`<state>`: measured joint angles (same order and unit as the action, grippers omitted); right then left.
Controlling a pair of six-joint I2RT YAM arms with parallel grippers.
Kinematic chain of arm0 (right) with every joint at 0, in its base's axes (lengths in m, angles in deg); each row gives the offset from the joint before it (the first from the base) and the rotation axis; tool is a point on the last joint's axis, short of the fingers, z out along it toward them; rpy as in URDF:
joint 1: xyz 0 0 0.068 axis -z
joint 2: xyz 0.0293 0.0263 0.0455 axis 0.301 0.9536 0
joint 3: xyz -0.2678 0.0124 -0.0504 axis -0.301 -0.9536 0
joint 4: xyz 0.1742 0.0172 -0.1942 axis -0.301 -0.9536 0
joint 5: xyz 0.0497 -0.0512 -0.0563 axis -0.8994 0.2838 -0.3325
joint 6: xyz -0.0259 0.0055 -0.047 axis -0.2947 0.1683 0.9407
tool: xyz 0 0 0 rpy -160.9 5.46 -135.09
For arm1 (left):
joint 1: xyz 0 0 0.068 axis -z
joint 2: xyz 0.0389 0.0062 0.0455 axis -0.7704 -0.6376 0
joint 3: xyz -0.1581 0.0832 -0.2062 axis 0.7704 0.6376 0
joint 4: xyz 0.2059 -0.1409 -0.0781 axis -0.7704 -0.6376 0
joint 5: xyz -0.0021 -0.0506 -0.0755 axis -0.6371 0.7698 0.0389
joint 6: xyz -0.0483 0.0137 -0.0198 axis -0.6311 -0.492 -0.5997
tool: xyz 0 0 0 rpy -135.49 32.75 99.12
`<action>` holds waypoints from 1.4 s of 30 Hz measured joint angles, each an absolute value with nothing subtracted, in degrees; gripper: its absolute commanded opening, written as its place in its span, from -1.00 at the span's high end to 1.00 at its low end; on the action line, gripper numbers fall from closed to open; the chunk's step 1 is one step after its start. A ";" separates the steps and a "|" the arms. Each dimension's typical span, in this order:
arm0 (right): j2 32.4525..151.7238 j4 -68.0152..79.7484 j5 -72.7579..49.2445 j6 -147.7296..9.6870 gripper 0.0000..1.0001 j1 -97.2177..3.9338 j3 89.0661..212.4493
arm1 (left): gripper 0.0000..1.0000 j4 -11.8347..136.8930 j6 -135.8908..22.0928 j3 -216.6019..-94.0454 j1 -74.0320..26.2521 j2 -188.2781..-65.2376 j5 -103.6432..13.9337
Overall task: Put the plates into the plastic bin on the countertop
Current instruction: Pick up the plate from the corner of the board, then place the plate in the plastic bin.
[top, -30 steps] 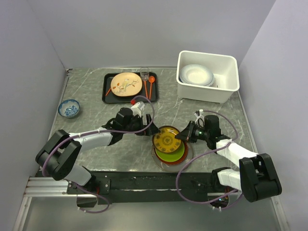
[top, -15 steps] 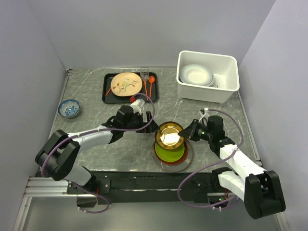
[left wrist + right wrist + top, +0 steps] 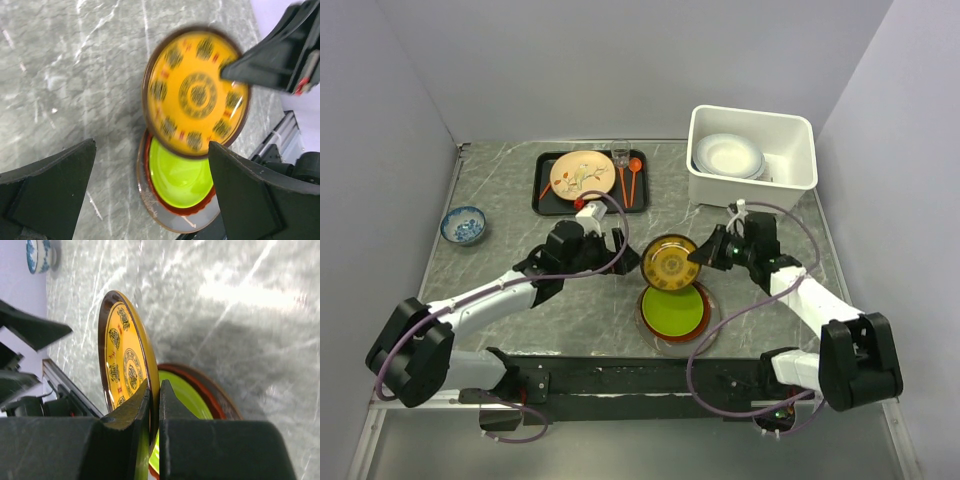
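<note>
My right gripper (image 3: 700, 256) (image 3: 154, 390) is shut on the rim of the gold-patterned plate (image 3: 670, 262) (image 3: 122, 355) (image 3: 197, 92), holding it tilted above the countertop (image 3: 500, 200). Just in front lies the lime green plate (image 3: 673, 309) (image 3: 182, 172) (image 3: 186, 395), nested in a red-brown plate (image 3: 704, 318). My left gripper (image 3: 623, 252) (image 3: 151, 147) hangs open just left of the gold plate, with nothing between its fingers. At the back right stands the white plastic bin (image 3: 752, 190), holding pale plates (image 3: 728, 155). A cream floral plate (image 3: 582, 173) rests on the black tray.
The black tray (image 3: 542, 190) at the back also carries orange cutlery (image 3: 628, 175). A small blue-patterned bowl (image 3: 463, 225) (image 3: 39, 254) sits at the far left. Grey walls close in both sides.
My right gripper has lifted the gold-patterned plate off the stack and carried it toward the back, uncovering the lime green plate. My left arm has drawn back to the left.
</note>
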<state>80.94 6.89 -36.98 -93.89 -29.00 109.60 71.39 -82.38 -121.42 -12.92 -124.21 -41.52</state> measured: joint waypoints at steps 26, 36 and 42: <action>91.43 10.78 -40.54 -100.07 1.00 -19.84 125.71 | -0.99 73.44 -81.35 -119.71 -13.07 -128.47 -36.43; 94.16 6.30 -40.85 -99.02 1.00 -14.79 139.72 | -0.99 73.48 -81.31 -119.71 -13.07 -127.75 -36.01; 96.26 7.59 -41.83 -101.47 1.00 -13.09 141.06 | -0.99 73.38 -81.28 -119.71 -13.07 -125.89 -36.03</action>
